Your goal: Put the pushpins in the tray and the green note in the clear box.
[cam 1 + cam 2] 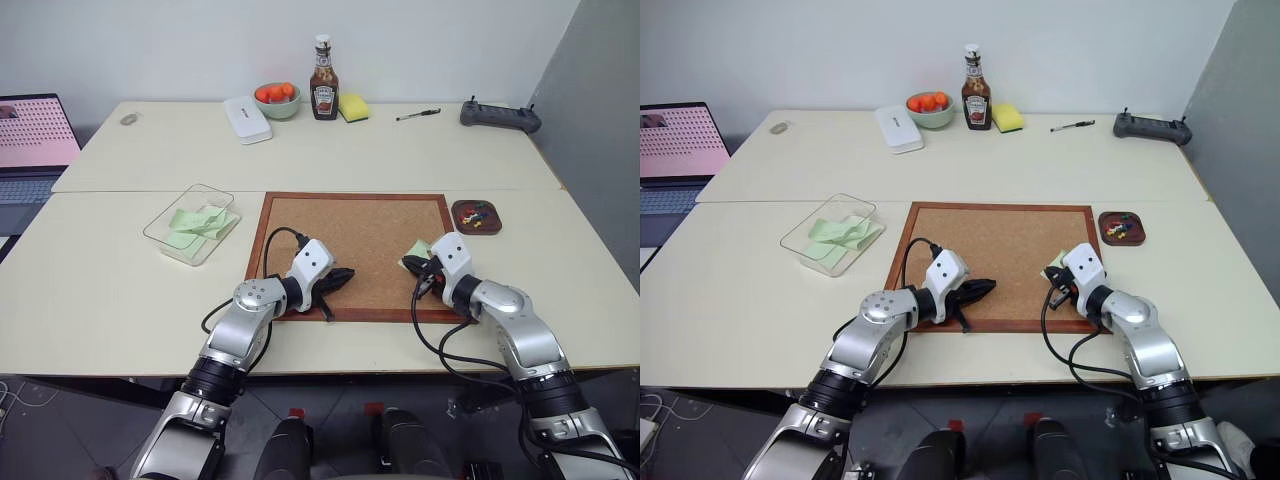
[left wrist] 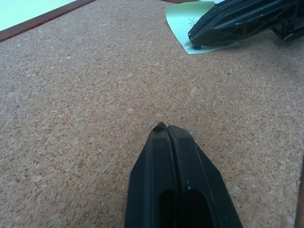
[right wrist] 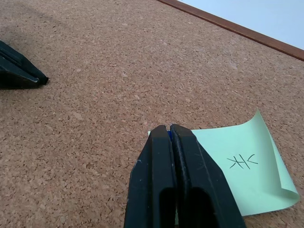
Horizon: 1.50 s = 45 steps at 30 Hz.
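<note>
From the head views, you are looking at a corkboard point(image 1: 352, 253) lying on the pale tabletop point(image 1: 90, 300), with both arms reaching over its near edge. The left claw point(image 1: 340, 277) is resting closed and empty over the near-left part of the board. The right claw point(image 1: 425, 275) is sitting over the right part of the board, pressed shut at the edge of a green note point(image 1: 416, 249) that is lying on the cork. The clear box point(image 1: 192, 223), left of the board, is already holding several green notes. The tray point(image 1: 476, 216), just right of the board's far corner, is holding a small heap of pushpins point(image 1: 480, 212).

In the left wrist view, that claw's two fingers are lying flat together with nothing between them, above bare cork. The other claw is showing across the board, its tip down on the note beside a small blue pushpin point(image 2: 196, 47).

In the right wrist view, the fingers are meeting at the note's edge with a sliver of blue between their tips, so you are probably pinching that pin's head, though I cannot confirm the hold.

By my reading, you are close to finishing: this pin is still to be carried to the tray and this last note moved to the clear box.
</note>
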Each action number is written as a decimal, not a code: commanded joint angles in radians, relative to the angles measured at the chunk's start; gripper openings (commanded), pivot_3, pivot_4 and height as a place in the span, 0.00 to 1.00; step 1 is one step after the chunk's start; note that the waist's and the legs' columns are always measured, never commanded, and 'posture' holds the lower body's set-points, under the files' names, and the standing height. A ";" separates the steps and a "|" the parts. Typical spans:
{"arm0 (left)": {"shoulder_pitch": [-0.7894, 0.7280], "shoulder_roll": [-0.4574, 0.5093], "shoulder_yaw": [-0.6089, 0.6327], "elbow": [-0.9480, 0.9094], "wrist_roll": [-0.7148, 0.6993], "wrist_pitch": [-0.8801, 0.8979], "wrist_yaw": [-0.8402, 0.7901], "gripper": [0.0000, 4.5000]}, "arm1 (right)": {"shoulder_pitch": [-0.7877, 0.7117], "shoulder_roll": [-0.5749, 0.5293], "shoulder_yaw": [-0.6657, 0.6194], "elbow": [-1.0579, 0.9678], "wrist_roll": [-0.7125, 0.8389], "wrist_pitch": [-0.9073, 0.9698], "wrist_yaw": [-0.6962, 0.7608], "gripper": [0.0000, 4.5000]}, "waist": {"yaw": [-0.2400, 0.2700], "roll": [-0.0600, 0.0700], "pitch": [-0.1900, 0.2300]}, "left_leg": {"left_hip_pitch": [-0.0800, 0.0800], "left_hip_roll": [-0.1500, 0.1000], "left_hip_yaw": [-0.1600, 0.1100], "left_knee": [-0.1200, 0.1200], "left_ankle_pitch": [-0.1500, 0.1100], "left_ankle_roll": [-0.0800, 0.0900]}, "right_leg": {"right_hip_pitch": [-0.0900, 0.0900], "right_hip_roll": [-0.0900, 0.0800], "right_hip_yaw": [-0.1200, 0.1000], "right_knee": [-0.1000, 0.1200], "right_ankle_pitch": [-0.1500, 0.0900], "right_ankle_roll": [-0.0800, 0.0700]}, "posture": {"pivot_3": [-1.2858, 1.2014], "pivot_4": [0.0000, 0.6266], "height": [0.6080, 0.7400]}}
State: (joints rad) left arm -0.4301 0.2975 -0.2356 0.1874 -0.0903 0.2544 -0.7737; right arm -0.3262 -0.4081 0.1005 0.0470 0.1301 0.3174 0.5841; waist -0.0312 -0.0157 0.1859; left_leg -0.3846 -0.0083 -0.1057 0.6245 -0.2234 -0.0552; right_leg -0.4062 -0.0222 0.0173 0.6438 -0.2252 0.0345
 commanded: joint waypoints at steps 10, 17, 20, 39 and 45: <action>0.023 0.009 -0.026 0.025 0.023 0.015 -0.004 0.00 | -0.034 -0.029 -0.044 -0.152 0.045 -0.069 0.053 0.00 | 0.000 0.000 0.000 | 0.000 0.000 0.000 0.000 0.000 0.000 | 0.000 0.000 0.000 0.000 0.000 0.000 | 0.52 0.24 1.00; 0.001 -0.005 0.016 0.007 -0.026 0.062 -0.001 0.00 | -0.075 -0.058 -0.014 -0.161 0.026 -0.106 0.107 0.00 | 0.000 0.000 0.000 | 0.000 0.000 0.000 0.000 0.000 0.000 | 0.000 0.000 0.000 0.000 0.000 -0.001 | 0.52 0.24 1.00; -0.022 -0.005 0.074 -0.047 -0.099 0.157 -0.006 0.00 | -0.085 -0.068 0.020 -0.147 -0.009 -0.157 0.132 0.00 | -0.001 -0.001 0.001 | 0.000 0.000 0.000 0.000 0.000 0.000 | 0.000 0.000 0.000 0.000 0.000 -0.001 | 0.52 0.24 1.00; -0.065 0.013 0.107 -0.216 -0.244 0.341 -0.043 0.86 | -0.180 0.016 0.056 -0.060 -0.048 -0.171 0.110 0.00 | 0.000 -0.002 0.002 | -0.006 0.000 -0.001 0.000 0.000 -0.001 | -0.006 0.001 -0.001 0.000 0.002 0.004 | 0.52 0.24 1.00; -0.099 -0.079 0.134 -0.165 -0.248 0.297 0.024 1.00 | -0.193 0.036 0.059 -0.087 -0.044 -0.111 0.095 0.00 | 0.001 -0.002 0.002 | -0.007 0.000 -0.001 0.000 0.000 -0.001 | -0.006 0.000 -0.001 0.000 0.002 0.004 | 0.52 0.24 1.00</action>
State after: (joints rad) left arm -0.4942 0.2419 -0.1260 0.0168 -0.3139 0.5724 -0.7733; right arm -0.4967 -0.3778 0.1777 0.0064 0.0712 0.1934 0.6892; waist -0.0302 -0.0179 0.1879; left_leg -0.3916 -0.0081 -0.1069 0.6245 -0.2236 -0.0560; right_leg -0.4119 -0.0220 0.0165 0.6437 -0.2229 0.0382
